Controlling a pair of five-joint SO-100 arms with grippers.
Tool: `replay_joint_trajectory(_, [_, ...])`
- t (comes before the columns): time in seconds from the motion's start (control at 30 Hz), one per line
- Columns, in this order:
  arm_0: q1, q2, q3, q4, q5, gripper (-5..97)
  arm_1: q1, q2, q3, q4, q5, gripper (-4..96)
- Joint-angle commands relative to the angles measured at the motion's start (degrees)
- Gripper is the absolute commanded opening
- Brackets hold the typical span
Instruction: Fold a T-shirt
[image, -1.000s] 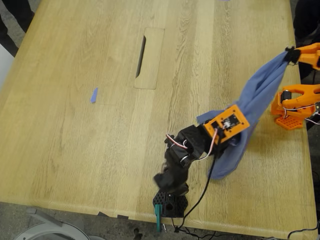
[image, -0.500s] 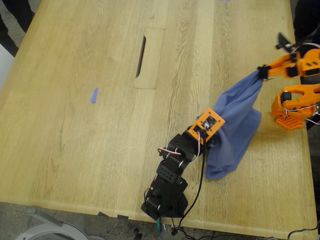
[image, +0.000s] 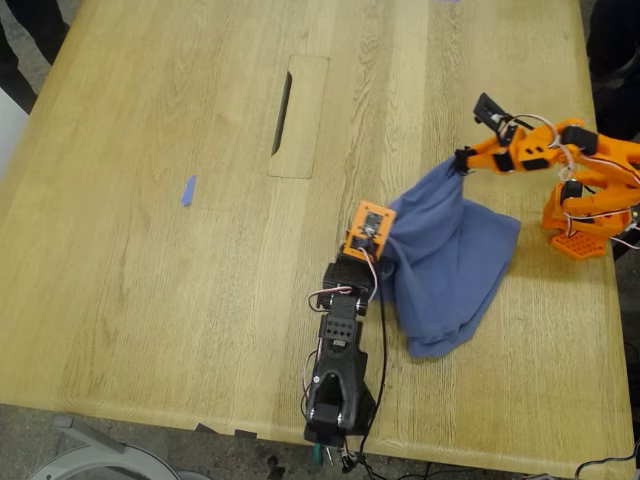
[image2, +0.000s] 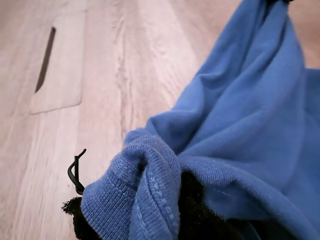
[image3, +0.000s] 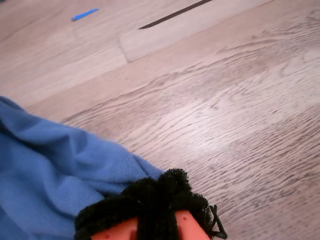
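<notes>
The periwinkle-blue T-shirt (image: 450, 255) lies bunched on the wooden table toward the exterior view's right, its lower part resting on the wood and two corners lifted. My first gripper (image: 376, 246), on the black arm, is shut on a ribbed hem of the T-shirt (image2: 240, 125) at the bundle's left side in the exterior view; black padded fingers (image2: 197, 217) pinch the fabric. My second gripper (image: 462, 160), on the orange arm, is shut on the upper corner of the T-shirt (image3: 50, 170), with its black pads (image3: 150, 197) over the cloth. No print shows.
A rectangular cable-slot cover (image: 298, 117) is set into the table near the middle. A small blue tape scrap (image: 187, 190) lies at the exterior view's left. The orange arm's base (image: 580, 225) stands at that view's right edge, the black arm's base (image: 335, 415) at the near edge.
Both grippers have moved toward the exterior view's left with the T-shirt. The second gripper has come down, and the hanging cloth has settled and spread onto the table.
</notes>
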Motion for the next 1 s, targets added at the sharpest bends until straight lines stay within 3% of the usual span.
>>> replay_joint_trajectory(0.0, [-3.87,-6.5,-0.18,-12.66,0.35,0,2.72,-2.46,1.76,-7.91,-0.53,-0.1])
replay_joint_trajectory(0.2, [-9.05,-25.93,-5.45,-27.42,0.26,0,8.26,-16.44,0.44,-23.47,-0.44,-0.1])
replay_joint_trajectory(0.43, [-14.33,-45.7,-18.46,-35.24,0.26,0,11.87,-30.94,-4.75,-33.66,-0.7,-0.1])
replay_joint_trajectory(0.97, [-23.99,-72.77,-47.99,-40.78,0.7,0,16.0,-67.32,-30.94,-56.25,-0.97,-0.1])
